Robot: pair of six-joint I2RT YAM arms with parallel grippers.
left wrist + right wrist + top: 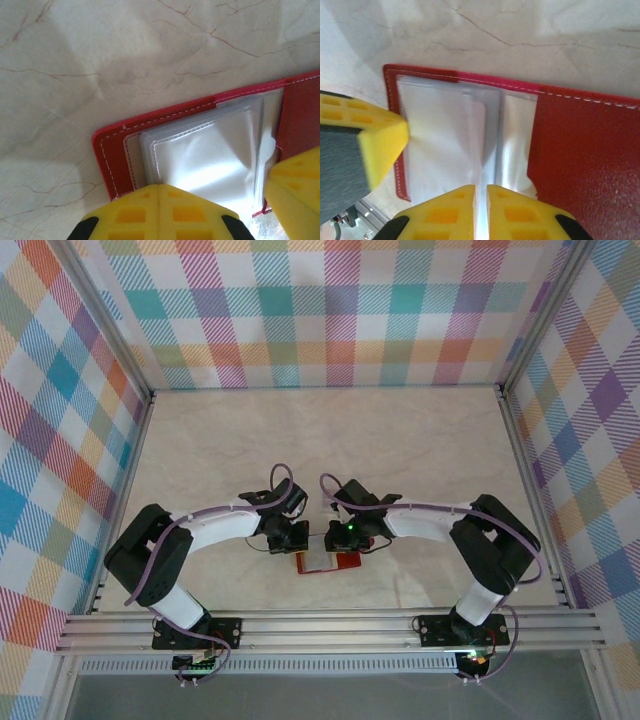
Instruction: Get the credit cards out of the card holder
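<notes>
The card holder (114, 160) lies open directly under both tools; the left tool (159, 202), clamped almost shut, likely on something thin, seems to pin its clear pockets (210, 150) down so the right tool (481, 207), nearly closed at the fold, can fish for credit cards; what it grips I cannot tell

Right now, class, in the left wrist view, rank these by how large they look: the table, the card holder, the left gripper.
1. table
2. card holder
3. left gripper, cut off by the frame's bottom edge; it sits nearest the camera, so its real size is unsure.
</notes>
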